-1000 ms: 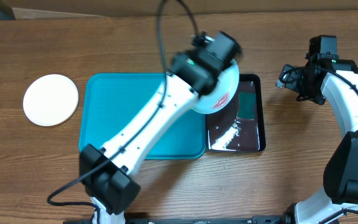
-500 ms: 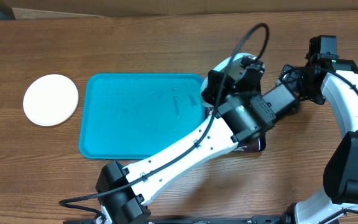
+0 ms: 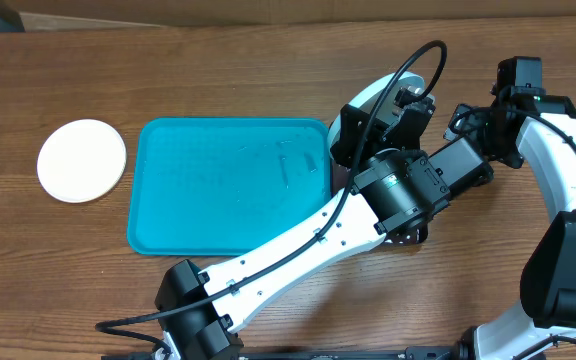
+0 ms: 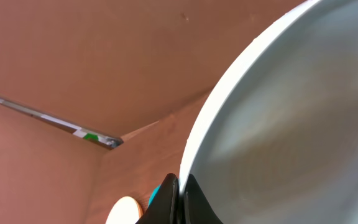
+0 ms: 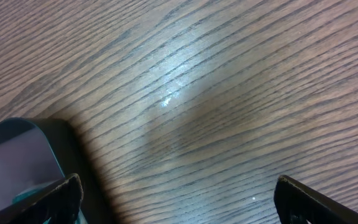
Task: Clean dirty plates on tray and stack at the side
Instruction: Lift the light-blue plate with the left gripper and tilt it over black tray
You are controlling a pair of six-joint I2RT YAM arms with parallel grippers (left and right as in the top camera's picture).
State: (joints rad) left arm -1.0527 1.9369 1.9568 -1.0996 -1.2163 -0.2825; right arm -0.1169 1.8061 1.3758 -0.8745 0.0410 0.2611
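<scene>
My left gripper is shut on the rim of a light blue plate, holding it tilted on edge above the black tray. In the left wrist view the plate fills the right side, its rim pinched between my fingertips. A white plate lies on the table left of the teal tray, which holds no plate. My right gripper hovers open over bare wood to the right of the black tray, with nothing between its fingers.
The black tray is mostly hidden under my left arm, which stretches diagonally from the front edge across the teal tray's corner. Its dark corner shows in the right wrist view. A cable loops above the left wrist.
My left arm has swung right and turned its wrist, carrying the light blue plate on edge over the black tray. The right arm has not moved.
</scene>
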